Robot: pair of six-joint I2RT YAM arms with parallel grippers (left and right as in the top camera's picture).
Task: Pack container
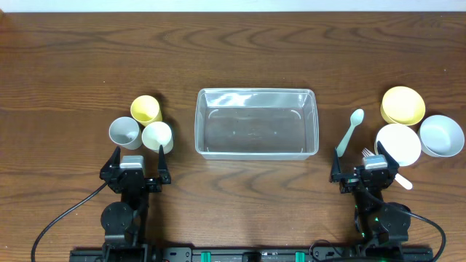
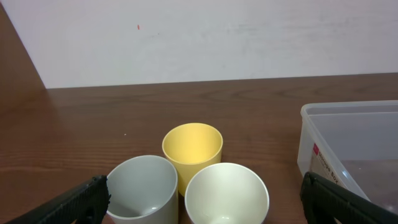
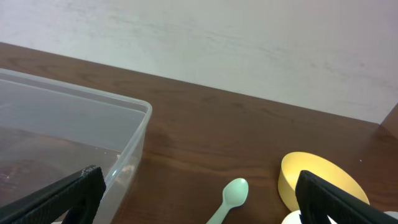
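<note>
The clear rectangular container (image 1: 256, 123) stands empty at the table's middle; its corner shows in the left wrist view (image 2: 348, 149) and in the right wrist view (image 3: 68, 137). Left of it stand a yellow cup (image 1: 145, 109), a grey cup (image 1: 124, 132) and a cream cup (image 1: 157, 136). Right of it lie a mint spoon (image 1: 351, 129), a yellow bowl (image 1: 403, 105), a white bowl (image 1: 397, 143), a pale grey bowl (image 1: 441, 135) and a white fork (image 1: 393, 175), partly hidden. My left gripper (image 1: 136, 161) is open and empty just before the cups. My right gripper (image 1: 364, 166) is open and empty near the white bowl.
The wooden table (image 1: 233, 51) runs wide behind the objects. A pale wall (image 2: 199, 37) stands beyond its far edge. Black cables trail from both grippers toward the table's front edge.
</note>
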